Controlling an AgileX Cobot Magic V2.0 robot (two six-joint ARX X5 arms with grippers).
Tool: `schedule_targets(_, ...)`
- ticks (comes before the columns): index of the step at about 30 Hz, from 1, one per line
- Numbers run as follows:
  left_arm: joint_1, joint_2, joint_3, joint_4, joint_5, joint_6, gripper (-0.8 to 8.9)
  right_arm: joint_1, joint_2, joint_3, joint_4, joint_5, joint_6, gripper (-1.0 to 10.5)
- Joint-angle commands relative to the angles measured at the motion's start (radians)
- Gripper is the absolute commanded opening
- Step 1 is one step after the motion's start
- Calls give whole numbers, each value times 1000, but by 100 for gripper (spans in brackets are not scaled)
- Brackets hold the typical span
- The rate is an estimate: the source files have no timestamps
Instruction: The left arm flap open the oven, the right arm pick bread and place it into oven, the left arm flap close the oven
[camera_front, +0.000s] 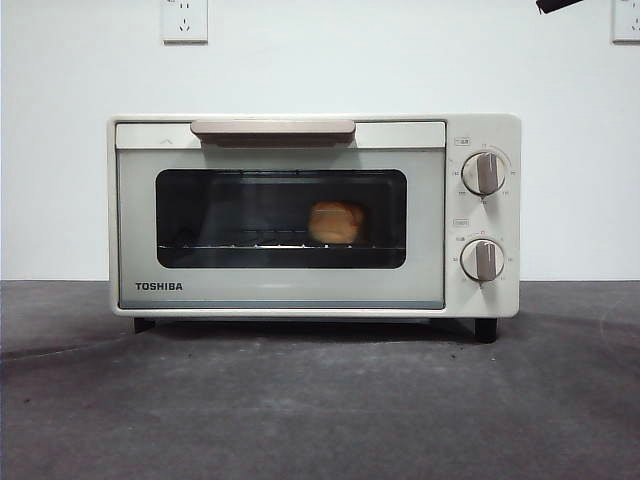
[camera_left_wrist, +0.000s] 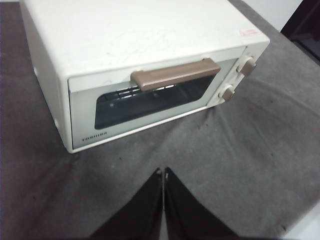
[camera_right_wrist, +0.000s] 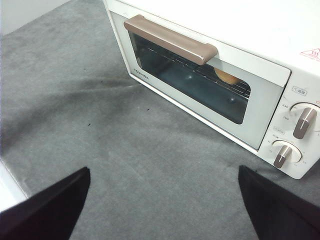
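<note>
The oven (camera_front: 314, 215) stands on the grey table (camera_front: 320, 410) with its door shut flush against the body, and the bread (camera_front: 335, 222) already sits inside it, on the wire rack behind the dark glass, toward the knob side of the window; the right wrist view catches only a sliver of that loaf under the handle. Judged from this, all three steps look done and nothing seems left but for the arms to wait. The left gripper (camera_left_wrist: 163, 172) hangs in front of the oven and above the table, well apart from the door, its two black jaws pressed together with nothing between them. The right gripper (camera_right_wrist: 162, 172) also hangs in front of the oven, on the knob side, clear of it, its jaws spread wide and empty. A black tip at the top corner of the front view, above the oven's knob side, is one arm, though which one cannot be told from there. As for handling: the oven looks heavy and rigid and should stay put on its feet when the door is worked; the place to take hold is the beige bar handle (camera_front: 273, 128) along the door's top edge, hooked from above, since the glass below it is smooth and offers no purchase. The bread looks light, soft under a bumpy crust, and would want a gentle pinch across its narrow middle
</note>
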Motion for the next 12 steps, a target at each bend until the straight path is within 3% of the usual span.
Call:
schedule_targets(1,-3,6,19,-9,-3,23,12,7,4,10,10,3,11,473)
schedule_targets(10,-3,6,19,-9,-3,24,12,7,4,10,10,3,14,460)
schedule_targets(12,-3,6,19,-9,-3,24,12,7,4,10,10,3,14,333)
